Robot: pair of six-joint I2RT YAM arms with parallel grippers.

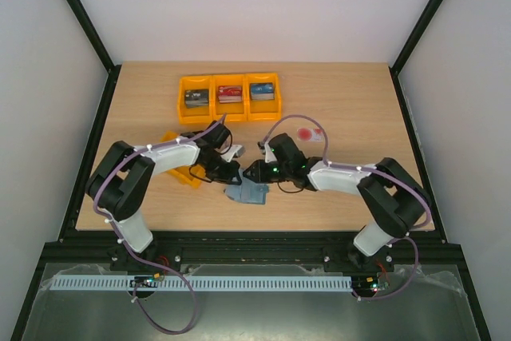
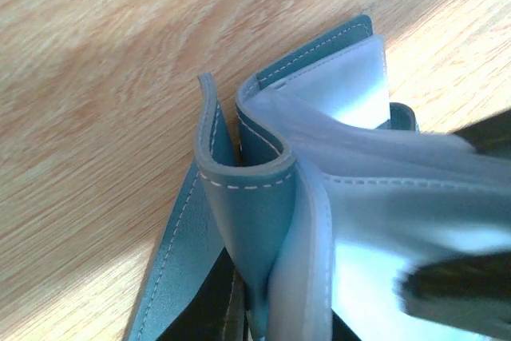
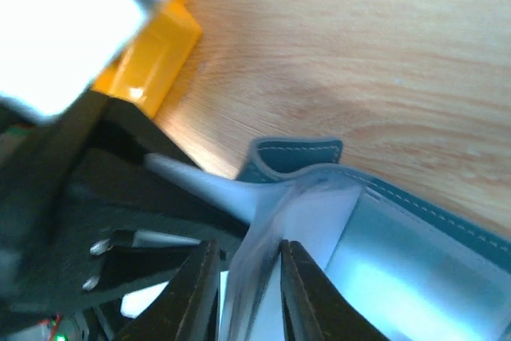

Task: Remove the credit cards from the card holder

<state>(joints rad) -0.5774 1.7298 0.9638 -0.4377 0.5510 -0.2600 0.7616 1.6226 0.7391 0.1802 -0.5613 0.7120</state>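
The card holder (image 2: 247, 221) lies on the table (image 1: 351, 101) at lower centre of the top view, between the two gripper tips. It is seen partly unfolded. In the left wrist view its teal covers are buckled upward and the pale translucent pocket leaves are spread towards the right of the frame.

The left gripper (image 1: 230, 174) is clenched. A pale pocket leaf of the card holder is pinched in it and drawn out to a point, as seen at centre left of the right wrist view.

The right gripper (image 3: 247, 249) is opening around another pale leaf of the card holder. The leaf is between the two dark fingers (image 3: 200, 293) at the bottom of that frame.

One white credit card (image 1: 306, 134) with a red round mark lies flat on the table, right of centre, apart from the holder. Whether a card remains in the pockets cannot be told.

A row of three orange bins (image 1: 229, 79) is placed at upper centre, with one item in each. A further orange bin (image 1: 182, 172) lies left of centre beneath the left arm.
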